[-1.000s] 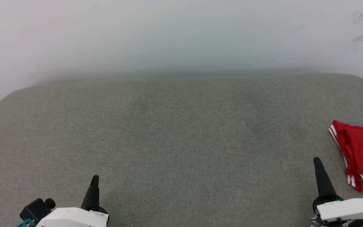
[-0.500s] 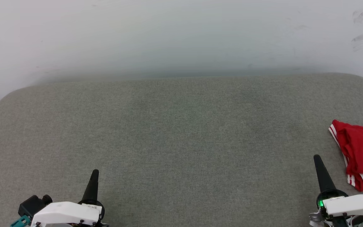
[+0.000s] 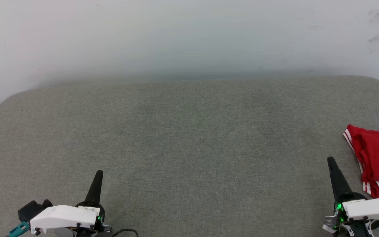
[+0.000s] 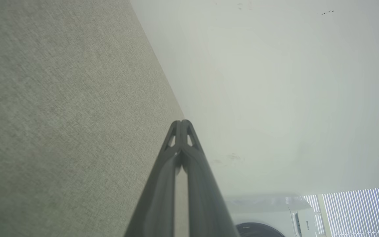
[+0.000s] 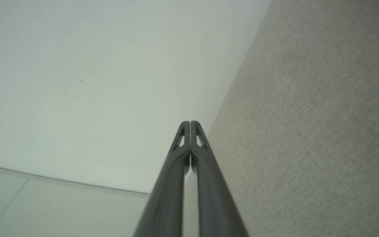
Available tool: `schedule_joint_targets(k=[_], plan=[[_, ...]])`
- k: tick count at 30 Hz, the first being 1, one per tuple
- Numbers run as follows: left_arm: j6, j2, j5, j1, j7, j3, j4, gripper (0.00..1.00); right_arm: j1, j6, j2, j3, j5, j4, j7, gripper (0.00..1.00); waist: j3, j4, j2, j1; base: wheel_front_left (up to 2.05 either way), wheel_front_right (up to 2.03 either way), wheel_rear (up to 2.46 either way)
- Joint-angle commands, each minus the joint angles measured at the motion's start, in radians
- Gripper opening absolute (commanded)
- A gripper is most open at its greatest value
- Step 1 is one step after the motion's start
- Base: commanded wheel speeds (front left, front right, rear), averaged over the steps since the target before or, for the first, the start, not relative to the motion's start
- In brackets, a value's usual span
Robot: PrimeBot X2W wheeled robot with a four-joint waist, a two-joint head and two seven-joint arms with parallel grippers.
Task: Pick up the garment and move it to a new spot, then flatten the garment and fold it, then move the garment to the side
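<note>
In the head view, a grey fabric-covered surface (image 3: 189, 138) with rounded far corners spread across the lower part of the picture. A pale wall (image 3: 189, 39) stood behind it. The garment (image 3: 378, 158) lay folded at the surface's right edge. It was red, with red-and-white stripe trim down its left side and a patch of white at its near end (the frame's edge cut off the rest). The left gripper (image 3: 98, 173) rose at the lower left, its two dark fingers pressed together into a single point and holding nothing. It was well apart from the garment. The right gripper (image 3: 331, 160) rose at the lower right, closed and empty in the same way. Its tip was near the garment's striped edge but not touching it. A small green light (image 3: 339, 206) glowed at its base.

In the left wrist view, the left gripper's fingers met at their tips with nothing between them. The grey surface lay on that view's left and the wall on its right. A white appliance (image 4: 268, 210) with a dark round opening sat at the bottom, beside slatted blinds (image 4: 364, 210) in the corner.

In the right wrist view, the right gripper's fingers were closed tip against tip and held nothing. The wall lay on that view's left and the grey surface on its right. A pale panel (image 5: 44, 210) crossed the lower left.
</note>
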Motion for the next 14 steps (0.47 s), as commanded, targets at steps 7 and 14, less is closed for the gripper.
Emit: schedule_joint_targets(k=[7, 14], plan=[[-0.019, 0.0, -0.07, -0.032, 0.019, 0.014, 0.008, 0.0, -0.032, 0.0, -0.005, -0.007, 0.068, 0.008, 0.019, 0.0, 0.001, 0.0, 0.0, 0.0, 0.0, 0.0, 0.0], [-0.028, -0.002, -0.129, -0.045, 0.035, 0.024, 0.019, 0.0, -0.041, 0.0, -0.003, -0.012, 0.123, 0.017, 0.035, 0.0, 0.003, -0.001, 0.0, 0.0, 0.0, 0.0, 0.0]])
